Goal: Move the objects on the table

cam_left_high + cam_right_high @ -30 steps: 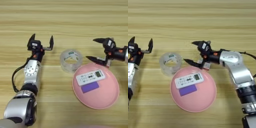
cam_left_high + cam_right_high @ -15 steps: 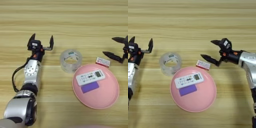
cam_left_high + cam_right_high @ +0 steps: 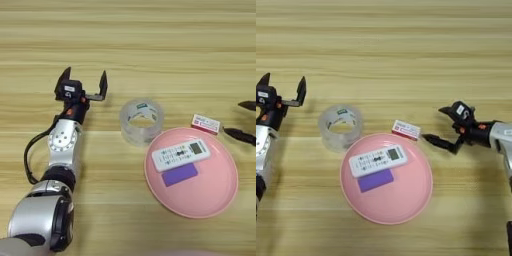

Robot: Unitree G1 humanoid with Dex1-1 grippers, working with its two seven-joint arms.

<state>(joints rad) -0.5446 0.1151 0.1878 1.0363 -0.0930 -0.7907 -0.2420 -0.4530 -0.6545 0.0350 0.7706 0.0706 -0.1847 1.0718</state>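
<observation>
The right gripper [image 3: 435, 124], fingers spread wide and empty, has drawn back rightward from the small white-and-red box [image 3: 406, 129] now lying on the table [image 3: 406, 50] touching the pink plate's [image 3: 401, 200] rim, apparently released, while the open left gripper [image 3: 84, 82] stays parked beside the tape roll [image 3: 142, 120]

table [image 3: 150, 45]: light wood, plank grain running left to right, smooth with a soft sheen.
tape roll [image 3: 142, 120]: clear glossy plastic film; the wood shows through its wall.
plate [image 3: 406, 200]: pink, smooth, looks like plastic, faintly shiny.
remote [image 3: 180, 154]: white plastic, matt, with a small greenish screen.
card [image 3: 180, 174]: purple, flat and matt.
box [image 3: 406, 129]: white and red, looks like printed cardboard.
left gripper [image 3: 83, 82]: black matt fingers on a silver, satin metal-look arm.
right gripper [image 3: 440, 126]: black matt fingers.
</observation>
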